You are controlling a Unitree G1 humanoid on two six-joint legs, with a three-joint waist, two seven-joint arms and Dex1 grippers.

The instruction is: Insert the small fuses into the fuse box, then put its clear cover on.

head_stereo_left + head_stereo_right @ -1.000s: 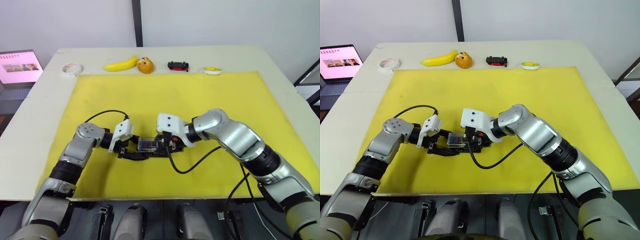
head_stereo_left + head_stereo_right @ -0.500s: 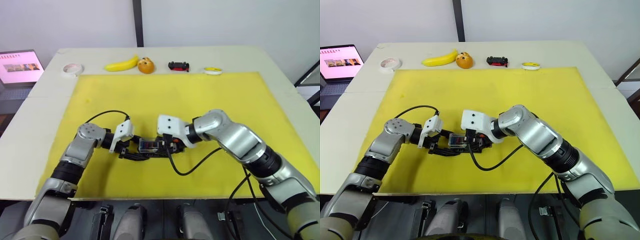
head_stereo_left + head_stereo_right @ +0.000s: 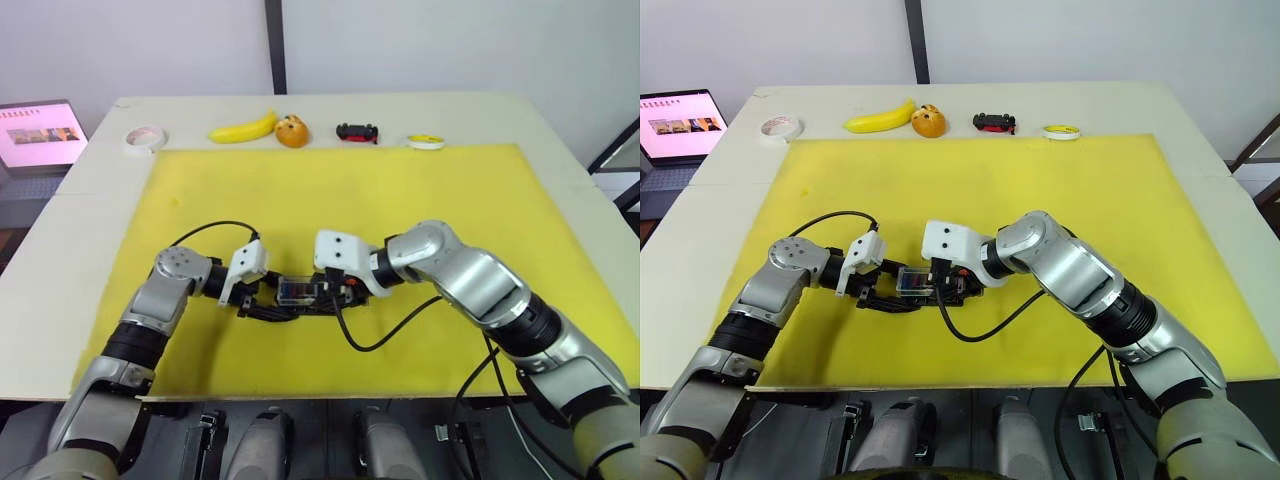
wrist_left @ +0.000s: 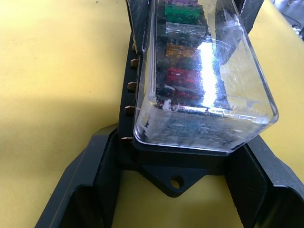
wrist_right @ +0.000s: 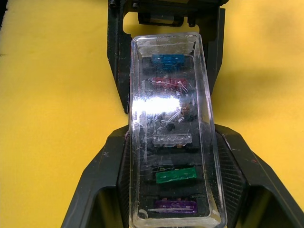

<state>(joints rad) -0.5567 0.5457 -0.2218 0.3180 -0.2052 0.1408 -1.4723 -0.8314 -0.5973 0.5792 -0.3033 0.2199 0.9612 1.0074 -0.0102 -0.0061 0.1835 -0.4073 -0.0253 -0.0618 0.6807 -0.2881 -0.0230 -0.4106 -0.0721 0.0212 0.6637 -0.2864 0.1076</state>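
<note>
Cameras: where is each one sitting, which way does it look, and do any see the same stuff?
Left and right eye views: on the head, looking forward and down at the yellow mat; both arms show, left gripper and right gripper at the fuse box.
Left wrist view: on the left wrist, looking along its fingers at one end of the clear cover.
Right wrist view: on the right wrist, facing the other end, fuses under the cover.
Shared: the covered box.

The fuse box lies on the mat near its front middle, the clear cover on it over the small fuses; left claw at its left end, right claw at its right
</note>
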